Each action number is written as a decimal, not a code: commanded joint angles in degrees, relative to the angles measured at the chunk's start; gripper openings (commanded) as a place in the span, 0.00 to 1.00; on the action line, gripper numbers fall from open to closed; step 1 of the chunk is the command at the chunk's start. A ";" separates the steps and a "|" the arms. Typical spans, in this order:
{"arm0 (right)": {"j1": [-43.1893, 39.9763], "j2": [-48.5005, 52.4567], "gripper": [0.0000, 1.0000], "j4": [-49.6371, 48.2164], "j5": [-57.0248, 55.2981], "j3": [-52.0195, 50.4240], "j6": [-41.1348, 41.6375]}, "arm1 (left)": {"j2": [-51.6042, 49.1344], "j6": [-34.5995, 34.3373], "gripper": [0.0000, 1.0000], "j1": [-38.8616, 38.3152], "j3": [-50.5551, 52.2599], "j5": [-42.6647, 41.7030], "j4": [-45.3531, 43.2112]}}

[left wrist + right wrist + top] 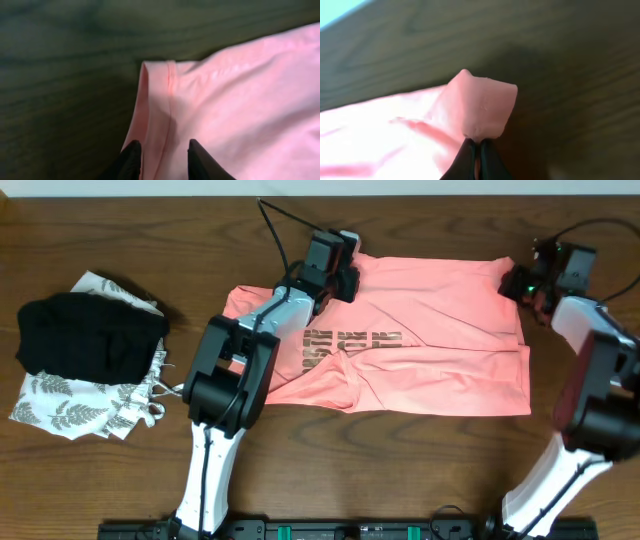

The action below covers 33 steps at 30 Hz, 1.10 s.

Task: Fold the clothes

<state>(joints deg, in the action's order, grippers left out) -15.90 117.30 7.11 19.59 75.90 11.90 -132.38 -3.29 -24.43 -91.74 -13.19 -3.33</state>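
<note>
The salmon-pink T-shirt (430, 330) lies spread across the middle and right of the wooden table, with bronze lettering (350, 340) showing near its left part. My left gripper (345, 272) is at the shirt's far left corner. In the left wrist view its fingers (162, 152) are open and straddle the hemmed edge of the shirt (240, 100). My right gripper (520, 285) is at the far right corner. In the right wrist view it (476, 146) is shut on a pinched peak of the pink fabric (480, 107), lifted slightly off the table.
A black folded garment (90, 335) lies on a white leaf-print garment (65, 410) at the table's left. The table's far edge meets a pale wall along the top. A cable (280, 225) runs behind the left arm.
</note>
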 commanded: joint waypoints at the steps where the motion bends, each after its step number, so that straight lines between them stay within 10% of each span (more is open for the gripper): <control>1: 0.02 -5.84 0.01 2.97 0.85 -0.02 -2.86 | 3.80 0.24 0.31 0.11 -1.20 -0.35 0.15; 5: 0.48 -9.70 0.01 8.07 1.86 -0.02 -5.11 | 3.80 0.24 0.06 0.09 -1.20 -0.33 4.74; 10: 0.59 -11.56 0.01 10.71 1.84 -0.02 -5.62 | 3.80 0.46 0.07 0.15 -1.20 -0.31 5.62; 17: 0.59 -11.52 0.01 12.44 1.60 -0.04 -6.73 | 3.78 0.42 0.54 0.09 -1.20 -0.94 2.34; 33: 0.79 -11.52 0.01 11.98 0.11 -0.04 -6.86 | -2.16 1.36 0.67 -0.13 -1.20 -2.82 -6.16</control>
<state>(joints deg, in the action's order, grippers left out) -15.77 106.96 19.25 20.32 75.92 5.82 -133.47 -2.92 -24.49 -91.98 -16.16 -7.97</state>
